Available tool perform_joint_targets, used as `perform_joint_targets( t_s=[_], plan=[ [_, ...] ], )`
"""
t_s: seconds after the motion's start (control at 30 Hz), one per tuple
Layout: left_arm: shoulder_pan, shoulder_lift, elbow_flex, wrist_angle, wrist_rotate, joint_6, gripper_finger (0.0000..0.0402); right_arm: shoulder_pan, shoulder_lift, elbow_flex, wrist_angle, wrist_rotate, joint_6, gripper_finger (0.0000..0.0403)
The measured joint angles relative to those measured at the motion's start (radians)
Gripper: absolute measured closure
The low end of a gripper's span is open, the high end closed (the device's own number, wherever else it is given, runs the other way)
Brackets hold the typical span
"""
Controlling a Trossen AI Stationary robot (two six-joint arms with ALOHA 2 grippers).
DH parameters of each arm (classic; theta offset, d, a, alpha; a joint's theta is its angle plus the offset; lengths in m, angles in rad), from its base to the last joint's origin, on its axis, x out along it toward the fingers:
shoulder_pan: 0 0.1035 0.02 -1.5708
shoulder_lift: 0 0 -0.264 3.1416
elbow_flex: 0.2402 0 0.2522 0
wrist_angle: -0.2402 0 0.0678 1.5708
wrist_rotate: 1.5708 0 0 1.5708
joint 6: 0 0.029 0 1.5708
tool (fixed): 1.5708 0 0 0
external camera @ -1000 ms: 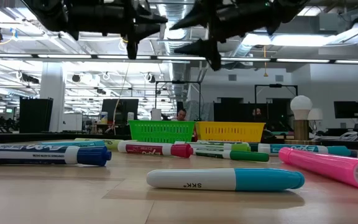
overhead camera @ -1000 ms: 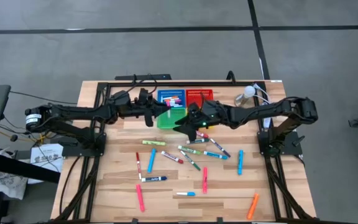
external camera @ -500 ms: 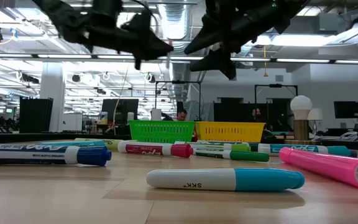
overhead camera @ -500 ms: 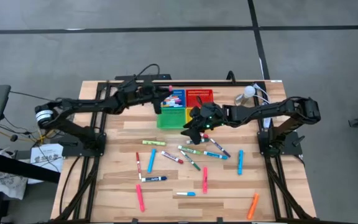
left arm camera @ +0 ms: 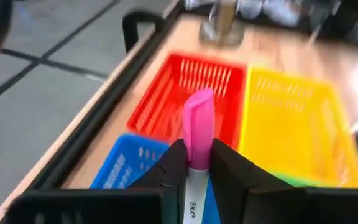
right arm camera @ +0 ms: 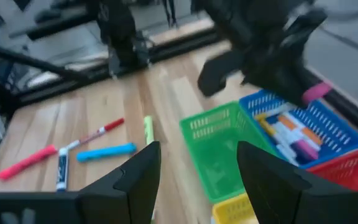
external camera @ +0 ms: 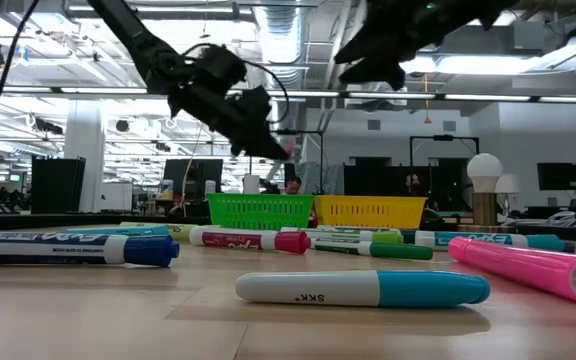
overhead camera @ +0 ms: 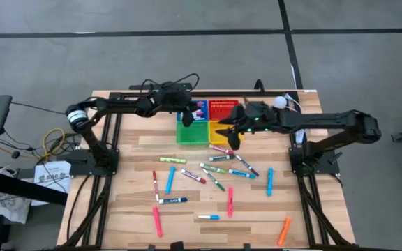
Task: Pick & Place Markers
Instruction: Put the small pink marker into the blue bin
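Observation:
My left gripper (left arm camera: 194,168) is shut on a white-barrelled marker with a pink cap (left arm camera: 197,121). It hangs above the blue basket (overhead camera: 197,110) at the table's far edge, and shows in the low view (external camera: 264,135) and the right wrist view (right arm camera: 272,56). My right gripper (right arm camera: 197,180) is open and empty, high above the yellow basket (overhead camera: 220,128), beside the green basket (overhead camera: 191,133). Several markers (overhead camera: 215,169) lie flat on the wooden table. The blue basket (right arm camera: 297,134) holds several markers. My left gripper pinches the marker's white barrel (left arm camera: 193,190) between its two fingers. The marker lies along the fingers, and its pink cap end (external camera: 286,152) sticks out past the fingertips. The fingers slant downward. The marker is lifted clear, above the baskets.
The red basket (overhead camera: 223,107) stands next to the blue one at the far edge. A white bulb-shaped object (overhead camera: 279,103) stands at the far right. More markers lie near the front edge, a pink one (overhead camera: 157,222) and an orange one (overhead camera: 284,230) among them.
My left gripper has swung toward the table's far edge with the pink-capped marker, from above the green basket to above the blue one, and has tipped downward. My right gripper has gone toward the table's right and far edges, from beside the green basket to above the yellow one.

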Motion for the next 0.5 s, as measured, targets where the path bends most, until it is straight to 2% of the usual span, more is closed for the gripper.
perform_joint_targets(
  t_s=[0.2,0.5],
  plan=[
    [0.006,0.040,0.026,-0.080,-0.024,0.110,0.0349,-0.035,-0.146,-0.132,0.046,0.001,0.046,0.0204],
    [0.038,0.117,0.086,-0.120,-0.037,0.174,0.0349,-0.058,-0.324,-0.299,0.120,0.035,0.104,0.0202]
  ],
)
